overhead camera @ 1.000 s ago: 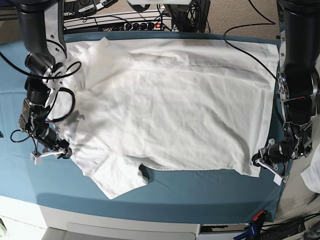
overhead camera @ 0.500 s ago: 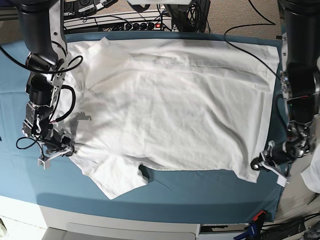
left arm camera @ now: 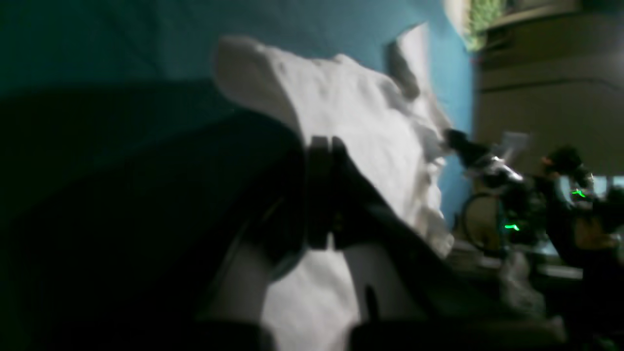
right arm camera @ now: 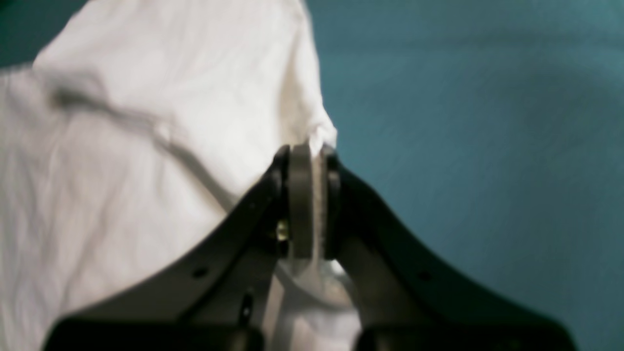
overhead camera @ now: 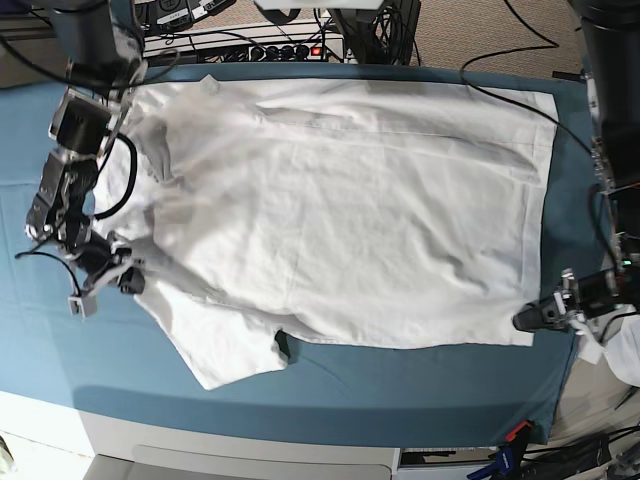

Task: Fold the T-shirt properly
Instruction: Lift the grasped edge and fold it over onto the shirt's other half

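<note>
I see a white T-shirt (overhead camera: 340, 210) spread across the teal cloth (overhead camera: 420, 385) covering the bench, its long axis running from the left edge to the right edge. My right gripper (right arm camera: 308, 161) is clamped on the shirt's edge near the bench's left edge, close to the sleeve. My left gripper (overhead camera: 530, 319) sits at the shirt's near right corner, jaws pressed together; I judge it pinches the hem there. The shirt lies between my two arms and extends toward the far edge. It looks plain, wrinkled, mostly flat.
</note>
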